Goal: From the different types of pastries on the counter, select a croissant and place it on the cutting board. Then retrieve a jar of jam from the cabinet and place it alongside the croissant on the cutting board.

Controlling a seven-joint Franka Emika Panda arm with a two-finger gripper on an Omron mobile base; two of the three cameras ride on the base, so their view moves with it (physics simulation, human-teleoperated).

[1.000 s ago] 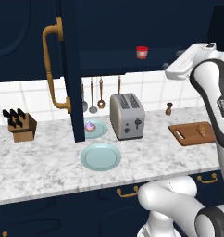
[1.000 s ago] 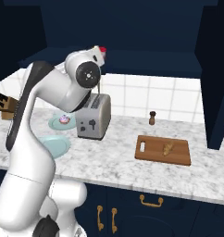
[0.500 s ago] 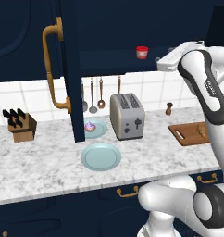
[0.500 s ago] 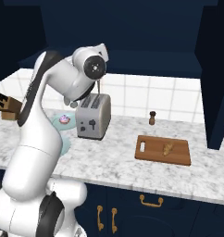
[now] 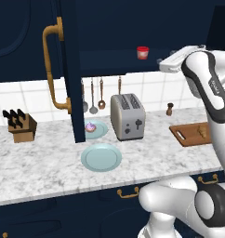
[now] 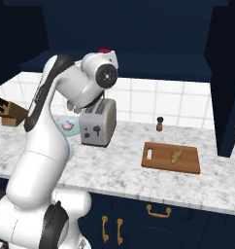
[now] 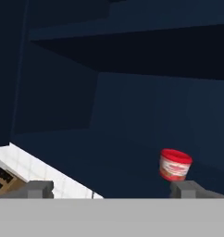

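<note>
One croissant [image 6: 176, 156] already lies on the cutting board [image 6: 160, 164]; the gripper [image 7: 114, 187], jaws wide and empty, faces the jar of jam [image 7: 175, 164] in the cabinet [image 5: 68, 69].

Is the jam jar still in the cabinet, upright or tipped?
In and upright. The jar of jam stands on the shelf of the open cabinet, lid on top, ahead of the open gripper, untouched.

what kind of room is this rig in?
A rendered home kitchen, by the look of it: a marbled counter with a toaster and knife block, white tile behind, utensils hanging under a navy wall cabinet, and a cutting board holding a croissant.
</note>
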